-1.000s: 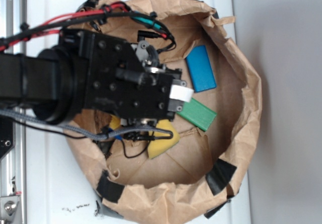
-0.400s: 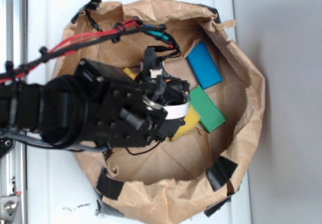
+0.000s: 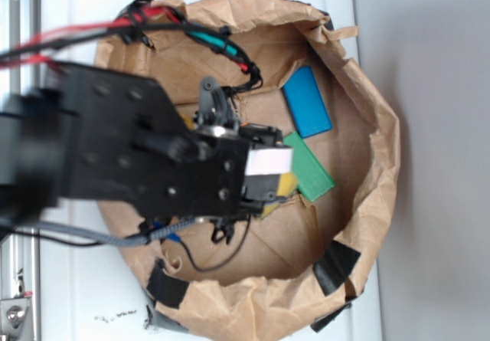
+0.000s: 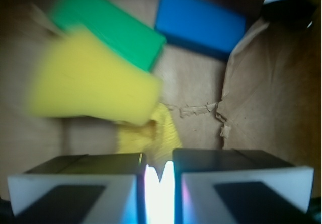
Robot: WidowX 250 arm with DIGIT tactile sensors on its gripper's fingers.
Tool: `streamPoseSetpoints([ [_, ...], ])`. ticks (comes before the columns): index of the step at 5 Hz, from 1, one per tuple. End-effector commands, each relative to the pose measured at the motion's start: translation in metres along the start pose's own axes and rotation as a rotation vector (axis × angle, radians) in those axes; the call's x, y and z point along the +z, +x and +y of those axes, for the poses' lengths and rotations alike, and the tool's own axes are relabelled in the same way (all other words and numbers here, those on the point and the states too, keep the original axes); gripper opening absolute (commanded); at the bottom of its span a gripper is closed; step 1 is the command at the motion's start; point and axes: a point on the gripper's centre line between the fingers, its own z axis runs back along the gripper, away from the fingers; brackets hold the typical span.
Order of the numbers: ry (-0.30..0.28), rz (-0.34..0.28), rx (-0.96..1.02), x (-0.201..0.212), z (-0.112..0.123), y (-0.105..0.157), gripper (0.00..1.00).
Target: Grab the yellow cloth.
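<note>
The gripper (image 4: 160, 176) has its jaws nearly closed, a narrow gap left, the yellow cloth (image 4: 151, 133) just ahead. Beyond, upper left, lie the yellow sponge (image 4: 90, 80) and green block (image 4: 110, 25); the blue block (image 4: 201, 22) lies farther ahead.

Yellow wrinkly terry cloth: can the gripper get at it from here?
Probably yes: the yellow terry cloth lies just ahead of the gripper, nothing between. The smooth yellow sponge covers only its far edge. Jaws look nearly closed.
</note>
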Motion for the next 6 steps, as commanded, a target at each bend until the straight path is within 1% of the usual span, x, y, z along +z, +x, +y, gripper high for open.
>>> streamPoseSetpoints([
  [1,-0.052,-0.04,0.048,0.054,0.011,0.01,0.0],
  [2,-0.075,0.022,-0.009,0.041,0.017,0.011,1.0],
  [4,-0.131,0.029,-0.071,0.03,0.026,0.015,1.0],
  [5,-0.206,0.023,-0.117,0.009,0.028,0.019,1.0],
  [6,-0.252,0.028,-0.133,-0.006,0.028,0.019,1.0],
])
